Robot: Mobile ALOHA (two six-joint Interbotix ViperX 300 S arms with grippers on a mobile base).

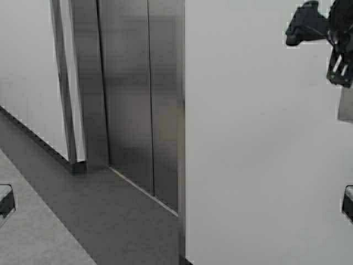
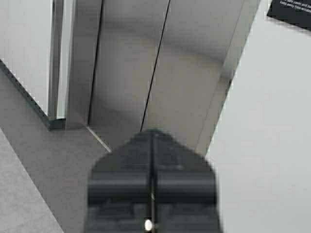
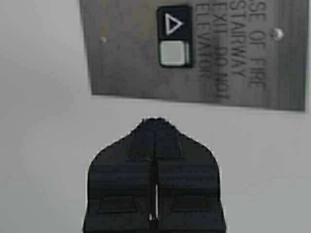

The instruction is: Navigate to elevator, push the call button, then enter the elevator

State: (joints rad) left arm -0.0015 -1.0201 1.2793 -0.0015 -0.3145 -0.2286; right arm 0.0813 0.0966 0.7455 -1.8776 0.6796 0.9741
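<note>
High view: the elevator [image 1: 140,105] sits left of centre, its brushed steel doors shut along the dark centre seam, recessed behind a steel frame; a white wall [image 1: 259,138] fills the right half of the view and a grey floor [image 1: 83,215] runs along the threshold. The right arm is raised at the upper right edge against that wall, with the right hand [image 1: 300,27] pointing in toward the wall, apparently lifted to button height. The call button cannot be made out here; a grey sliver at the right edge under the arm may be its plate, not confirmed. Left arm barely visible at the lower left edge, idle. Left wrist view: the left hand [image 2: 152,160] is pressed closed, fingers meeting on a thin line, aimed at the elevator doors from well above the floor; a black sign [image 2: 291,12] shows on the wall at the corner. Right wrist view: the right hand [image 3: 154,145] is likewise closed flat, holding nothing, likely so the joined tips make one blunt pusher. Directly ahead is the call button [image 3: 172,52], a pale square under a triangle symbol, set in a steel plate [image 3: 121,53] engraved with fire-warning text. Hand near but apart from it. Judgement: approach done, press not yet made; doors closed, entry pending.
</note>
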